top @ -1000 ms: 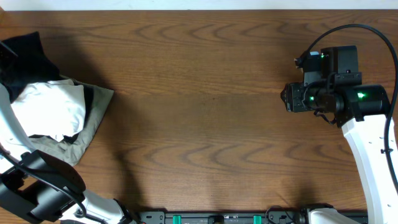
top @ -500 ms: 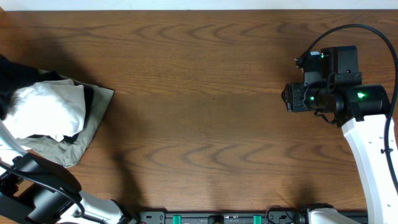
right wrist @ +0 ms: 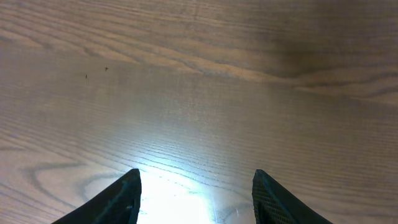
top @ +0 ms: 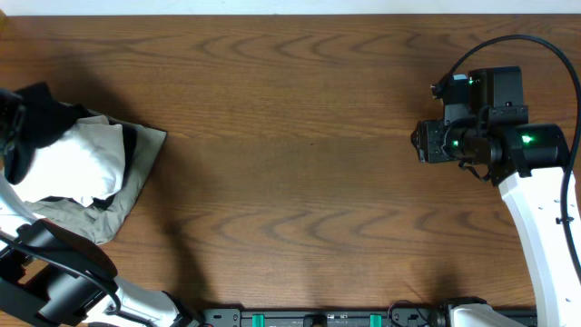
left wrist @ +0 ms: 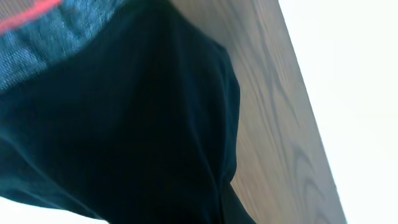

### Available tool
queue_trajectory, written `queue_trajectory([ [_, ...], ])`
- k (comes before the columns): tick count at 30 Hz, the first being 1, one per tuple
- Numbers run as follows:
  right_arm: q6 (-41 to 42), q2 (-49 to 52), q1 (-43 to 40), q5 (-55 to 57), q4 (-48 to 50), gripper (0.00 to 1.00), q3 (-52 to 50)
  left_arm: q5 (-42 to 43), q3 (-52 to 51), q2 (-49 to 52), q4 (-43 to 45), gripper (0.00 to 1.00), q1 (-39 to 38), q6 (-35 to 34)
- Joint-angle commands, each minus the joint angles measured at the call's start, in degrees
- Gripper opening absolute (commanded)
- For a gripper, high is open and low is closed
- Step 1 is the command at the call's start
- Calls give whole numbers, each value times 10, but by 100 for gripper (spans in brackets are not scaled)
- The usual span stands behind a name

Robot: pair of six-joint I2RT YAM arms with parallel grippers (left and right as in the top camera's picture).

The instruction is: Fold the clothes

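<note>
The clothes, black leggings, hang bunched at the table's far left edge, draped over the left side of a white garment. In the left wrist view the black fabric fills about the left half of the picture, with the grey waistband and its coral-red trim at the top left. My left gripper sits at that edge with its fingers buried in the fabric, shut on it. My right gripper hovers open over bare wood at the far right, with nothing between its fingers.
A white folded garment lies on an olive-grey folded garment at the left. The brown wooden table stretches between the two arms. Its far edge meets a white wall.
The black leggings swung with my left gripper from the top-left corner out past the left edge and back in over the white garment. The right arm stayed still.
</note>
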Motion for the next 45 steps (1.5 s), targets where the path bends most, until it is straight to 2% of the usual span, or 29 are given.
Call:
queue_trajectory([
  [1, -7, -5, -4, 3, 1, 56, -1, 76, 3, 3, -14, 6, -2, -26],
  [14, -8, -3, -4, 3, 6, 57, -1, 207, 3, 3, -12, 6, -2, -68],
  [27, -8, 9, -4, 3, 7, 58, -1, 225, -9, 3, -119, 6, -2, -71],
  [30, -8, 9, -4, 3, 8, 59, -1, 250, -27, 3, -120, 6, -2, -59],
  [34, -19, 9, -4, -5, 11, 60, -1, 250, -44, 3, -100, 6, -2, -38],
  [36, -73, 9, -2, -66, 8, 61, -1, 265, -44, 3, -88, 6, -2, -11],
  [39, -152, 11, 9, -185, 6, 61, -1, 350, -44, 2, -47, 6, -1, 22],
  [41, -175, 15, 22, -225, 10, 61, -1, 416, -44, 0, 3, 6, -1, 27],
  [45, -165, 24, 49, -193, 28, 61, -1, 535, -43, -9, 120, 5, -7, 13],
])
